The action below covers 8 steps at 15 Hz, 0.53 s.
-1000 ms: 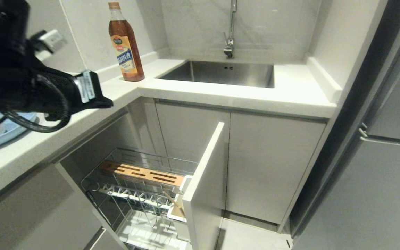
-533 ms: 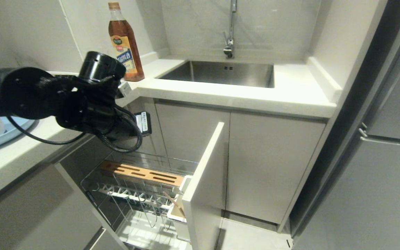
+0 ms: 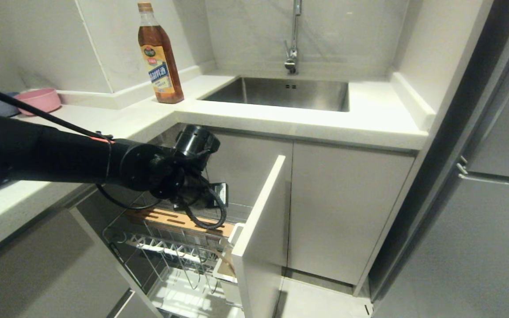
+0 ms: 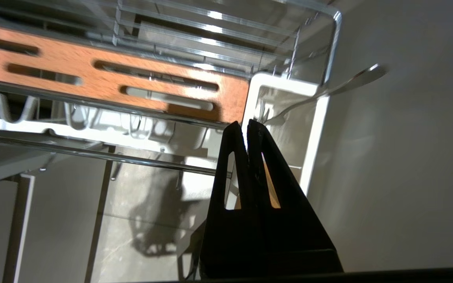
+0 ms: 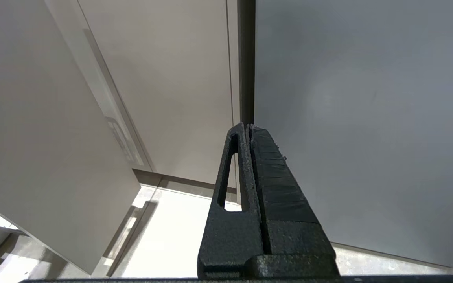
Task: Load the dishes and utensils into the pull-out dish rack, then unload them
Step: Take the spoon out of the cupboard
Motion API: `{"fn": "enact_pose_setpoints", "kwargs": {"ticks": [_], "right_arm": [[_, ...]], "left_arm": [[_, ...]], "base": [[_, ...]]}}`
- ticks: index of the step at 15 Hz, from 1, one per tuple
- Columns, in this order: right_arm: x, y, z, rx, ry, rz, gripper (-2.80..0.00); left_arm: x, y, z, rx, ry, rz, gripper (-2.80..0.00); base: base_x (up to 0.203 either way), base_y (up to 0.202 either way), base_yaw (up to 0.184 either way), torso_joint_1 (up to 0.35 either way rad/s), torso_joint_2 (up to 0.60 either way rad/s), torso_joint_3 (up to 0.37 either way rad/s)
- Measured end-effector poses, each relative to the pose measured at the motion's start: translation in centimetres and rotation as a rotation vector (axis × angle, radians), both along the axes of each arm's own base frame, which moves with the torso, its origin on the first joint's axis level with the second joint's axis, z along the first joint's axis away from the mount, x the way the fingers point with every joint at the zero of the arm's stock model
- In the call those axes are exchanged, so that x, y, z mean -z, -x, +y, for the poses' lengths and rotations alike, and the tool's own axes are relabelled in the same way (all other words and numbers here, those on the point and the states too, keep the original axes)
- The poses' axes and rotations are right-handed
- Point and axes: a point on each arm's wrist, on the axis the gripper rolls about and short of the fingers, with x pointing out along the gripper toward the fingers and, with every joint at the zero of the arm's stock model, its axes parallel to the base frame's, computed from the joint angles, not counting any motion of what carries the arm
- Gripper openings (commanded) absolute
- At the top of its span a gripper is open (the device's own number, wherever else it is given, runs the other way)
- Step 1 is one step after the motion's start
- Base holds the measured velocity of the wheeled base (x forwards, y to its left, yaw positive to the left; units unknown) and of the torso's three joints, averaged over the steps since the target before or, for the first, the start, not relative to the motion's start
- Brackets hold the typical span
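Reaching low over the pull-out dish rack (image 3: pixel 179 247), the left tool (image 4: pixel 246 125) is clenched empty above its wood strip (image 4: pixel 104 76)

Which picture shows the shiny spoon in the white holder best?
The left wrist view: the spoon leans out of the white holder, its handle clear, just beyond the shut left tool. The head view shows the holder only partly, with no spoon to be made out. The right wrist view shows only cabinet fronts, floor, the grey fridge door and the shut right tool.
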Motion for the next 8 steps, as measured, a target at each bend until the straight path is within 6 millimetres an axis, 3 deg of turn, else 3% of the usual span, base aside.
{"fn": "enact_pose_setpoints", "kwargs": {"ticks": [3, 4, 8], "right_arm": [[0.0, 0.0, 0.0, 0.000, 0.000, 0.000, -2.80], [0.0, 0.0, 0.0, 0.000, 0.000, 0.000, -2.80], [0.0, 0.0, 0.0, 0.000, 0.000, 0.000, -2.80]], "left_arm": [[2.5, -0.7, -0.7, 0.010, -0.029, 0.059, -2.80], [3.2, -0.8, -0.8, 0.013, -0.037, 0.076, 0.00], [4.8, -1.1, -1.5, 0.024, -0.052, 0.109, 0.00]], "base": [[0.000, 0.000, 0.000, 0.000, 0.00, 0.000], [0.000, 0.000, 0.000, 0.000, 0.00, 0.000], [0.000, 0.000, 0.000, 0.000, 0.00, 0.000]]}}
